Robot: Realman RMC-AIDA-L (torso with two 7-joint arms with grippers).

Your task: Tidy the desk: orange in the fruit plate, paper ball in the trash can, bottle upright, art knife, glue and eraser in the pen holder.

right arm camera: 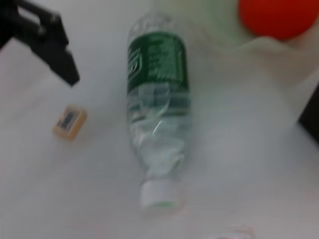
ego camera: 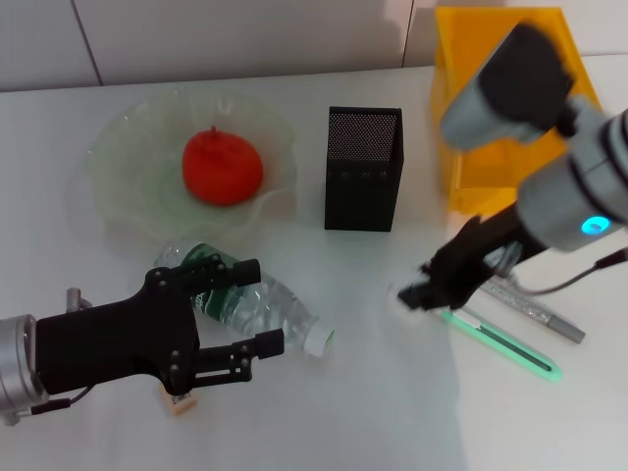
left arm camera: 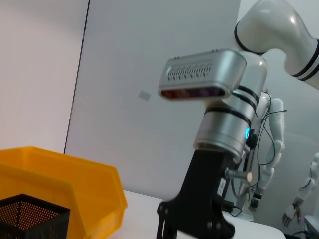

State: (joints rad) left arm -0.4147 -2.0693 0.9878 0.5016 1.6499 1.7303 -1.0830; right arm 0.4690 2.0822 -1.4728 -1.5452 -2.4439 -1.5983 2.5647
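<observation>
- Head view, nearest first: the left claw [ego camera: 240, 314] hangs low over the white surface [ego camera: 373, 412], its fingers apart, both above the lying bottle [ego camera: 257, 296].
- Below that claw's body the eraser [ego camera: 181, 402] rests on the surface, just beside the bottle; the right wrist view shows it [right arm camera: 70, 121] apart from the bottle.
- The bottle lies on its side, its white cap pointing toward the right arm.
- The right claw [ego camera: 424, 291] is low over the surface beside a green art knife [ego camera: 500, 343] and a grey pen [ego camera: 535, 312]; whether its fingers are apart I cannot tell.
- Farther back, the orange [ego camera: 222, 165] sits in the fruit plate [ego camera: 118, 186].
- The pen holder [ego camera: 363, 169] stands upright between the plate and the trash can [ego camera: 491, 167].
</observation>
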